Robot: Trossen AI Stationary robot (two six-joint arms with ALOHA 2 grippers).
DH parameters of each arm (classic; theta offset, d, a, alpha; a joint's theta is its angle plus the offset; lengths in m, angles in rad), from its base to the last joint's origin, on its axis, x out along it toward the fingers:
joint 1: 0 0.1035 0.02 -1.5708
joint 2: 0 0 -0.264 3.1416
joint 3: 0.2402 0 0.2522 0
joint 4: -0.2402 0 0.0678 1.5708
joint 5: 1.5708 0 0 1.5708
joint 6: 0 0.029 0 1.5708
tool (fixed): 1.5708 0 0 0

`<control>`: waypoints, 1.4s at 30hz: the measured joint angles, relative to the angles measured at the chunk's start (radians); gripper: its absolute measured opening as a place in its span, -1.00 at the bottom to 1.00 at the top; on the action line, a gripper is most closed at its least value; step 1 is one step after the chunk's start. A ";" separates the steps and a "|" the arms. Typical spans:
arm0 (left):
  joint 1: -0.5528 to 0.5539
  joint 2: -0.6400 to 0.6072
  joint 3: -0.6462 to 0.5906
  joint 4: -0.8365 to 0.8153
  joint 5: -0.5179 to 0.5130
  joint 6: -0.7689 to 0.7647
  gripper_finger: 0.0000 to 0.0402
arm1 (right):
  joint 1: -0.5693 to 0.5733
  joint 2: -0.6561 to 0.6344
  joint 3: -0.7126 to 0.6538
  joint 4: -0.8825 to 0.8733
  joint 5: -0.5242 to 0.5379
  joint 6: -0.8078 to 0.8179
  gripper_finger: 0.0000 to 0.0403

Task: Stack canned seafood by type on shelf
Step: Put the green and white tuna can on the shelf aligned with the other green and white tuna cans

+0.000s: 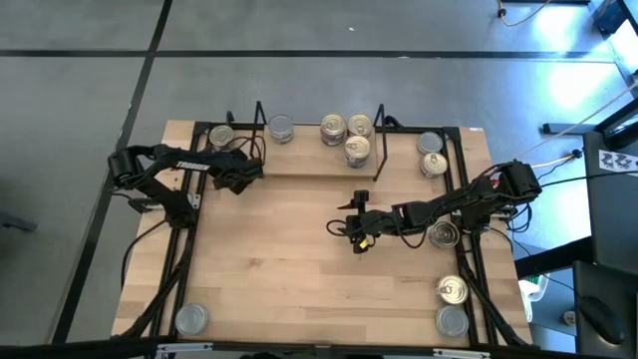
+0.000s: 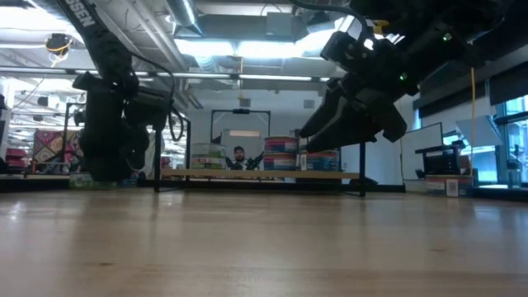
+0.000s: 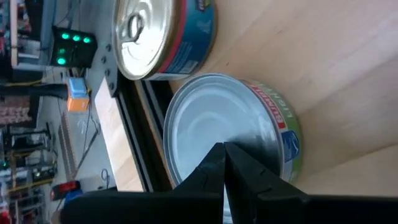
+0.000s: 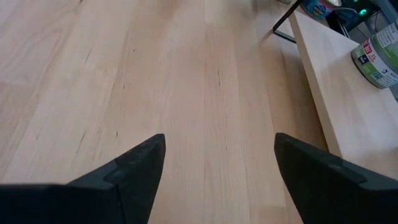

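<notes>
Fingers of my left hand [image 3: 224, 171] are pressed together over a grey-topped can [image 3: 224, 124] on the bench [image 1: 299, 165] at ten o'clock; I should reopen before gripping. My right hand [image 4: 214, 171], spread and empty, waits mid-bench [image 1: 269, 269]. Whether those fingertips touch the lid, I cannot tell.

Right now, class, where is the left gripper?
In the high view the left gripper sits at the shelf's left end, shut, beside a gold-topped can. Its wrist view shows the fingertips closed over a grey-topped can.
</notes>
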 joint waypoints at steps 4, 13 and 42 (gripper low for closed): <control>-0.051 0.000 0.001 0.003 0.016 -0.006 -0.98 | 0.000 0.000 0.000 0.000 0.000 0.000 0.48; -0.182 -0.003 0.040 -0.092 0.084 -0.114 -0.98 | 0.000 0.000 0.000 0.000 0.000 0.000 0.48; -0.589 -0.001 0.128 0.065 0.217 -0.175 -0.98 | 0.000 0.000 0.000 -0.009 0.000 0.000 0.48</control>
